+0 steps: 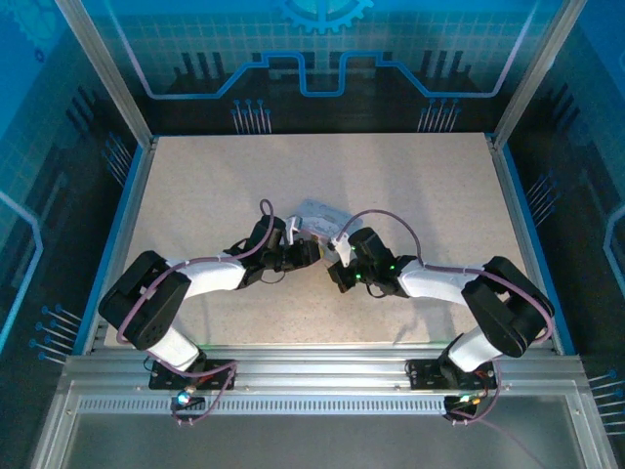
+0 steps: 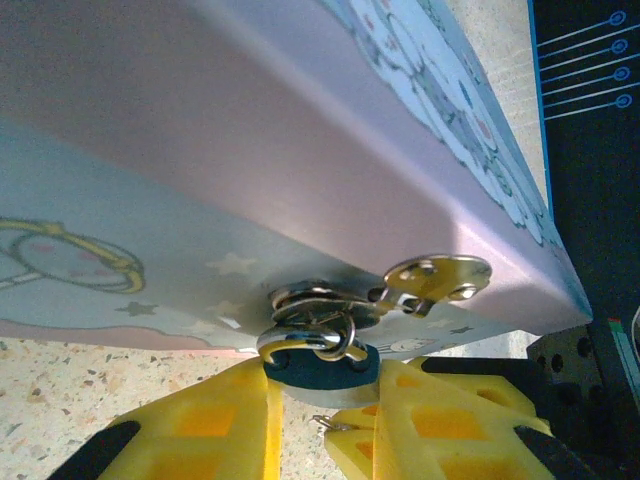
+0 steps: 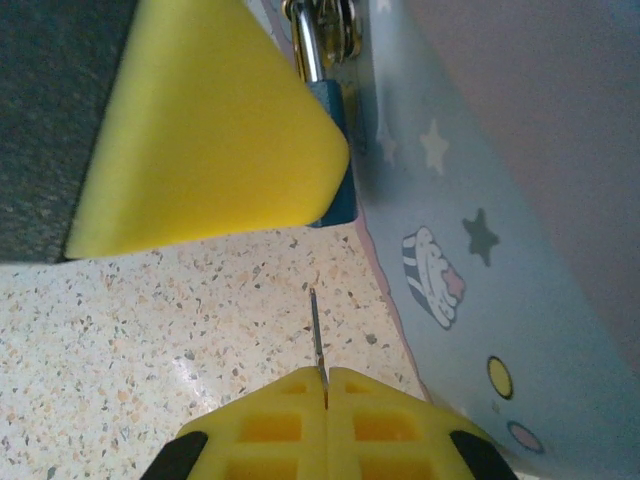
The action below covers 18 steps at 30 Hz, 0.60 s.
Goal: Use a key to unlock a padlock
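The padlock (image 2: 322,368) is a small dark blue body whose shackle passes through the hasp ring of the pastel tin (image 2: 300,150). My left gripper (image 2: 325,400) is shut on the padlock body, a yellow finger (image 2: 200,420) on each side. In the right wrist view the padlock (image 3: 335,150) is partly hidden behind a left finger (image 3: 210,130). My right gripper (image 3: 326,385) is shut on the key (image 3: 316,335), a thin dark sliver pointing toward the padlock with a gap of bare table between them. From above, the left gripper (image 1: 303,252) and right gripper (image 1: 337,262) face each other.
The tin (image 1: 320,213) lies just beyond both grippers in the middle of the speckled table (image 1: 430,176); its blue side wall (image 3: 480,200) runs close along the right of the key. A metal hasp plate (image 2: 438,278) sticks out above the padlock.
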Available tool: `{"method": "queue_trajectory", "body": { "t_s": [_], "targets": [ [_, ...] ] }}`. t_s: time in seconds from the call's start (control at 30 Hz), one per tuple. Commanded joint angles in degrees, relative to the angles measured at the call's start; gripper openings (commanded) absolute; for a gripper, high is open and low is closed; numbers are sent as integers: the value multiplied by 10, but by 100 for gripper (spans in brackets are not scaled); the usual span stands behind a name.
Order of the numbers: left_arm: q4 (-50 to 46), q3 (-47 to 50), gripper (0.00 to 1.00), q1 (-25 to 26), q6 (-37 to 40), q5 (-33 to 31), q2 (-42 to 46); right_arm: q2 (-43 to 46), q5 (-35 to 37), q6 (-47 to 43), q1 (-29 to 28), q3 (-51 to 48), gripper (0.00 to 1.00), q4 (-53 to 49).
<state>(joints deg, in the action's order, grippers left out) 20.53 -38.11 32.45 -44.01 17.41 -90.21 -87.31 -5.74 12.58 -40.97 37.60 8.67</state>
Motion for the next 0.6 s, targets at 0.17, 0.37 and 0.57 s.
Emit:
{"method": "queue_trajectory", "body": {
  "t_s": [0.17,0.37,0.57],
  "targets": [
    [6,-11,26,6,-28,9,27,5,-15,14,11,-6,0,65],
    [13,-7,26,5,-36,10,25,0,-15,12,20,1,0,74],
    [13,-5,26,7,-35,9,25,3,-1,8,22,5,0,49]
  ]
}}
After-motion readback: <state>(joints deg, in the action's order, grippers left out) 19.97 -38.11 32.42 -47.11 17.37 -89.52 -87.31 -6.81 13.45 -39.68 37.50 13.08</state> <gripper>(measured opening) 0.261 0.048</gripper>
